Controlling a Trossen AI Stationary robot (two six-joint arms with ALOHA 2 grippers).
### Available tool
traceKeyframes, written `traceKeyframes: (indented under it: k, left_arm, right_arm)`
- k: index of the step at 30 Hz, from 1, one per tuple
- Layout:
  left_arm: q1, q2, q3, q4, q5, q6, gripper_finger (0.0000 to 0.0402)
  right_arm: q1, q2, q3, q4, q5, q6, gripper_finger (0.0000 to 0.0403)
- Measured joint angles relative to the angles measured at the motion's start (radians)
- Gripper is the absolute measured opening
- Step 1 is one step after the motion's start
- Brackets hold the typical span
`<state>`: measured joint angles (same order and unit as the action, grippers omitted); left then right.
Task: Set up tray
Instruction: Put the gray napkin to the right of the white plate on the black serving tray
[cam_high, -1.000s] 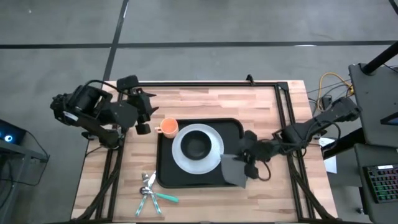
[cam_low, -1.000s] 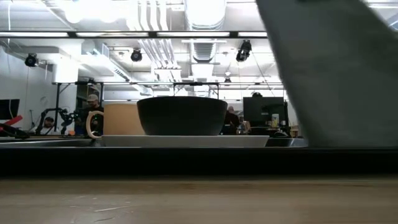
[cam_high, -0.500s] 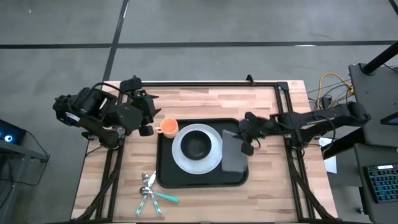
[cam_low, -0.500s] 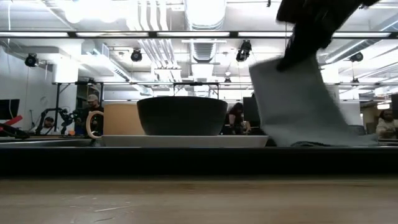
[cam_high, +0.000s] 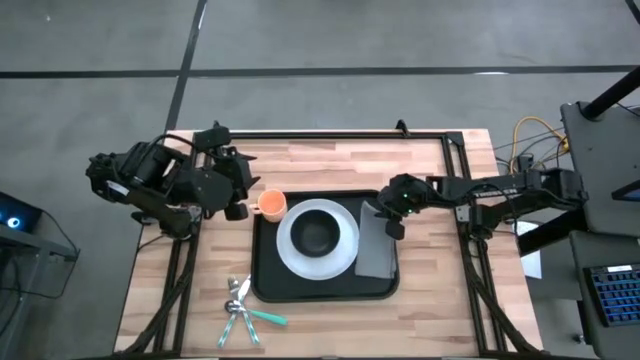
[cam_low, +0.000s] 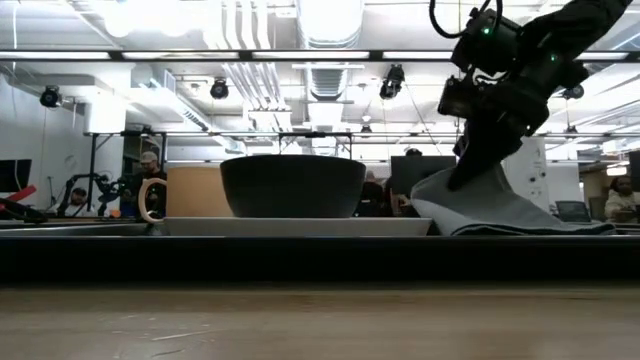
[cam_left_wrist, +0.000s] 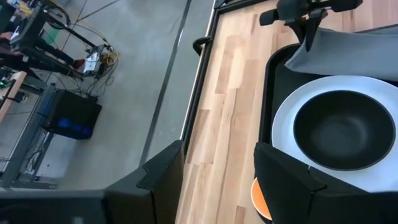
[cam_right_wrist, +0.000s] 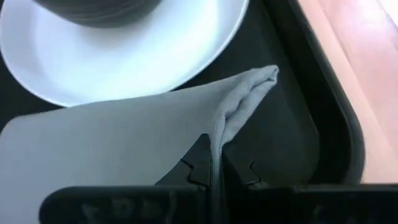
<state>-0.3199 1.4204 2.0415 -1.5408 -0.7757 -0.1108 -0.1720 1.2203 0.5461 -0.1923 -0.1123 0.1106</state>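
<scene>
Center of the high view, on a pale wood-plank table (cam_high: 330, 165), sits the black tray (cam_high: 268, 285), rounded corners and raised rim. It carries a glossy white plate (cam_high: 290, 255) with a dark round bowl (cam_high: 317, 234), plus a soft grey folded cloth (cam_high: 376, 250) on its right side. The right gripper (cam_high: 393, 215) is pinched tight on the cloth's upper edge. Left gripper (cam_high: 238, 190) hangs partly open beside an orange cup (cam_high: 270, 206). Lower left: loose metal cutlery (cam_high: 240, 305). Grey concrete floor (cam_high: 320, 35) all round.
</scene>
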Motion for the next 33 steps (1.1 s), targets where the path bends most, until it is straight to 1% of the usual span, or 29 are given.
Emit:
traceKeyframes:
  k: [3, 7, 12, 16, 18, 20, 24, 26, 28, 31, 33]
  left_arm:
    - [0.000, 0.000, -0.001, 0.000, 0.000, -0.001, 0.0176]
    - [0.000, 0.000, -0.002, 0.000, 0.000, -0.004, 0.0176]
    - [0.000, 0.000, -0.002, 0.000, 0.000, -0.004, 0.0176]
    - [0.000, 0.000, -0.002, 0.000, 0.000, -0.004, 0.0176]
    - [0.000, 0.000, -0.002, 0.000, 0.000, -0.004, 0.0176]
    - [0.000, 0.000, -0.002, 0.000, 0.000, -0.004, 0.0176]
    - [0.000, 0.000, -0.002, 0.000, 0.000, -0.004, 0.0176]
    - [0.000, 0.000, -0.002, 0.000, 0.000, -0.004, 0.0176]
    - [0.000, 0.000, -0.002, 0.000, 0.000, -0.004, 0.0176]
    - [0.000, 0.000, -0.002, 0.000, 0.000, -0.004, 0.0175]
    - [0.000, 0.000, -0.002, 0.000, 0.000, -0.004, 0.0175]
  right_arm:
    - [0.002, 0.008, 0.001, 0.009, -0.004, -0.046, 0.0022]
    - [0.000, -0.002, 0.022, -0.006, 0.008, -0.109, 0.0061]
    - [0.000, -0.009, 0.094, -0.069, 0.107, -0.166, 0.0120]
    - [0.002, -0.009, 0.167, -0.128, 0.169, -0.210, 0.0154]
    - [0.002, -0.009, 0.200, -0.141, 0.163, -0.154, 0.0163]
    - [0.030, -0.005, 0.211, -0.130, 0.110, -0.063, 0.0165]
    - [0.178, 0.055, 0.171, -0.109, 0.084, 0.098, 0.0162]
    - [0.251, 0.093, 0.147, -0.050, 0.083, 0.170, 0.0159]
    - [0.312, 0.124, 0.133, 0.013, 0.094, 0.234, 0.0156]
    - [0.386, 0.170, 0.130, 0.065, 0.171, 0.271, 0.0155]
    - [0.412, 0.199, 0.131, 0.083, 0.212, 0.280, 0.0155]
